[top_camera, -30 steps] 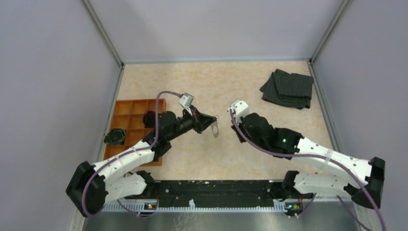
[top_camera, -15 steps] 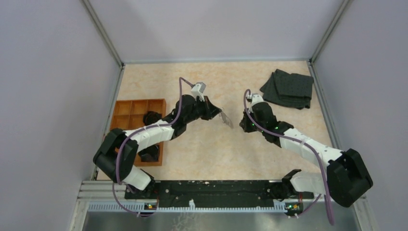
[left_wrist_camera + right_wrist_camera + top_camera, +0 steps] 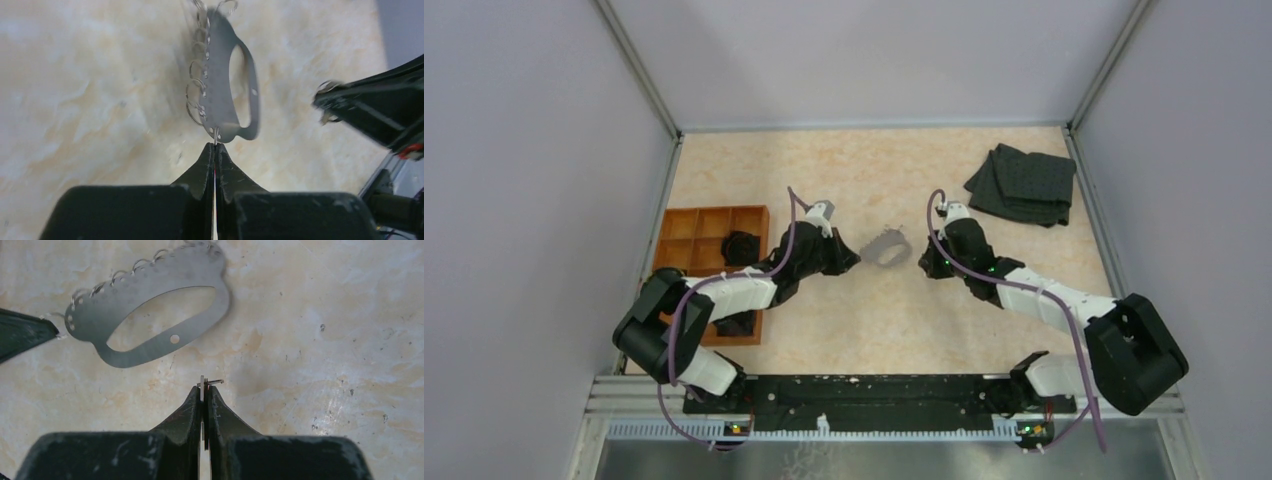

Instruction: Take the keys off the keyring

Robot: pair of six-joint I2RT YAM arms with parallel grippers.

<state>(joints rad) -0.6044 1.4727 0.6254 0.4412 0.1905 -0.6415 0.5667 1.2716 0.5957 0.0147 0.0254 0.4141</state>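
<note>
The keyring (image 3: 886,246) is a flat grey oval loop with a hollow middle, lying low over the table between the arms. It also shows in the left wrist view (image 3: 220,90) and the right wrist view (image 3: 150,282). The keys (image 3: 196,85) are tiny wire-like pieces fringing one edge (image 3: 125,272). My left gripper (image 3: 852,256) is shut (image 3: 215,146) on a small piece at the keyring's near end. My right gripper (image 3: 921,263) is shut (image 3: 204,387) on one tiny key with a wire loop, held apart from the keyring, just above the table.
An orange compartment tray (image 3: 714,211) sits at the left with black lumps (image 3: 742,245) in it. A dark folded cloth (image 3: 1022,185) lies at the back right. Grey walls enclose the table on three sides.
My left gripper has moved slightly back toward the left and front and lowered the keyring, so it now lies flatter. My right arm has lowered its gripper toward the table, slightly to the right, and then held still.
</note>
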